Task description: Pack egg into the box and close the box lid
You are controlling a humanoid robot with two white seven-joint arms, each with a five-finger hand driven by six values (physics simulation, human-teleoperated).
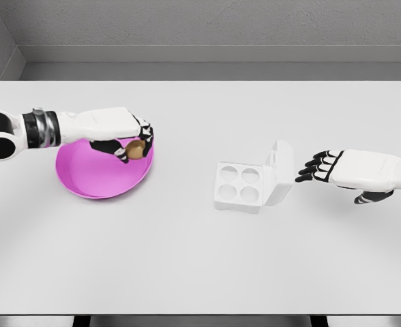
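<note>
Left hand [129,136] fingers seemingly pinch small brown egg [136,149] over round pink bowl [105,170]; loose grip could drop it before white 4-cup box [240,185]; right hand [347,170] fingers spread.

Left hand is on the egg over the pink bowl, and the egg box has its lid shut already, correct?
Not quite. The head view shows the egg box with its lid open and four empty cups showing. The rest holds: the left hand grips the egg over the pink bowl.
</note>
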